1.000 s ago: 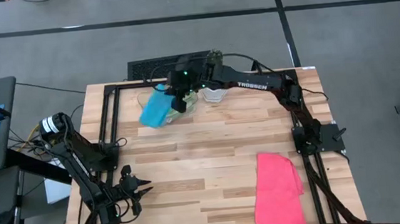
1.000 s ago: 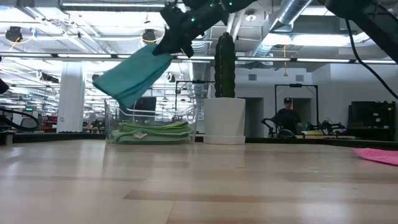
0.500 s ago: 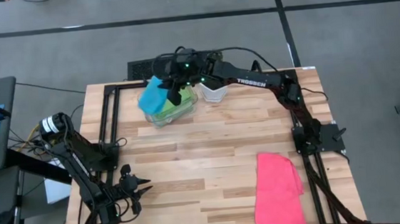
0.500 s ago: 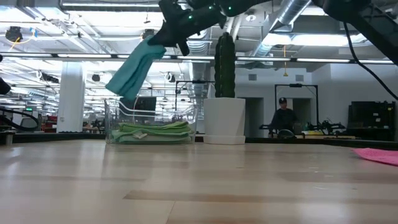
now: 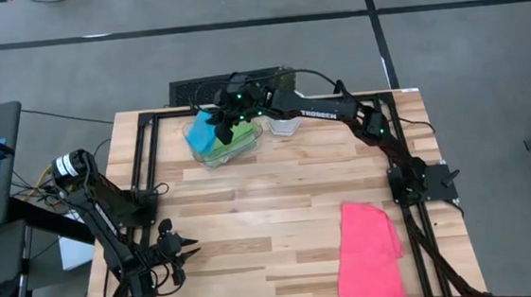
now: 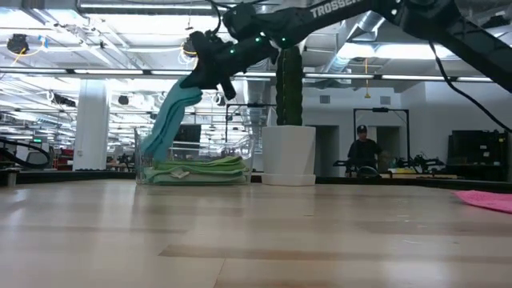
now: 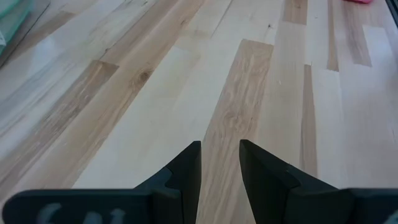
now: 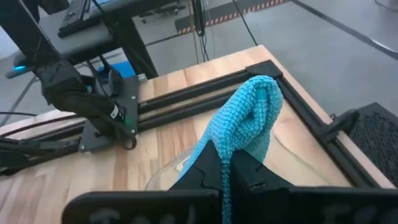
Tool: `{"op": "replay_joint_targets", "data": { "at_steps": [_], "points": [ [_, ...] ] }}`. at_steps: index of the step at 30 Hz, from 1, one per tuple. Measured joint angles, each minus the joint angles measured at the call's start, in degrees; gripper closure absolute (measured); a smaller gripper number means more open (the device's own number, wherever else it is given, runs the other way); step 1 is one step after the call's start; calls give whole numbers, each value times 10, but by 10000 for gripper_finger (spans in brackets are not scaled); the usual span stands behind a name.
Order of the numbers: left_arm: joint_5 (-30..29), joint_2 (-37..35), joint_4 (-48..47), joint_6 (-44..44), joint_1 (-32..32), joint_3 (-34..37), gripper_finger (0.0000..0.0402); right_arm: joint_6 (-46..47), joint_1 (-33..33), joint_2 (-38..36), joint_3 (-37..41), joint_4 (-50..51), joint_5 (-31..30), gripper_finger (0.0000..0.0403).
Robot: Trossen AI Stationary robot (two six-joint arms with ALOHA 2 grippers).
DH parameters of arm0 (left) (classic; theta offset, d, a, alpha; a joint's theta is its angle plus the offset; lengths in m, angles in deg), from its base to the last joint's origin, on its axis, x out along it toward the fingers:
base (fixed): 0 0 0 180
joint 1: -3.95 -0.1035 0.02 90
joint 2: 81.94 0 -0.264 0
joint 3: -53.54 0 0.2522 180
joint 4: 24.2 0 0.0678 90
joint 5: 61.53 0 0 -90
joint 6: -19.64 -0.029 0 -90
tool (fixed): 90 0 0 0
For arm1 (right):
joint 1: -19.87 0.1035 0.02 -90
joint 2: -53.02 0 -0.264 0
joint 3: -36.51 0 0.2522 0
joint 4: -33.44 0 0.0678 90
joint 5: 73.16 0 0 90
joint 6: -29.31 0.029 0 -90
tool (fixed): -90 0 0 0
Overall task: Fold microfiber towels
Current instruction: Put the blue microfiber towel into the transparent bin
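Here the right gripper point(image 5: 228, 123) is clamped on the cyan towel point(image 5: 204, 131), which hangs from its fingers point(image 8: 211, 167) down into the clear tray point(image 6: 144, 156) just beneath, onto green towels point(image 6: 198, 170). The pink towel point(image 5: 370, 252) lies well apart. The left gripper point(image 7: 220, 163), fingers slightly apart, grips nothing.

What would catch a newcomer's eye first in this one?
The right gripper, shut on a cyan towel, dangles it over the clear tray at the table's far edge, where green towels already lie. A hot pink towel is spread near the table's front right corner. The left gripper waits, slightly open, near the front left corner.
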Motion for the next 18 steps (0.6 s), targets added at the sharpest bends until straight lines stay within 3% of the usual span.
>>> {"op": "replay_joint_targets", "data": {
  "at_steps": [18],
  "points": [
    [2, 0, -22, 35, 5, 0, 301, 43, -59, 8, 17, 87, -32, 383]
  ]
}}
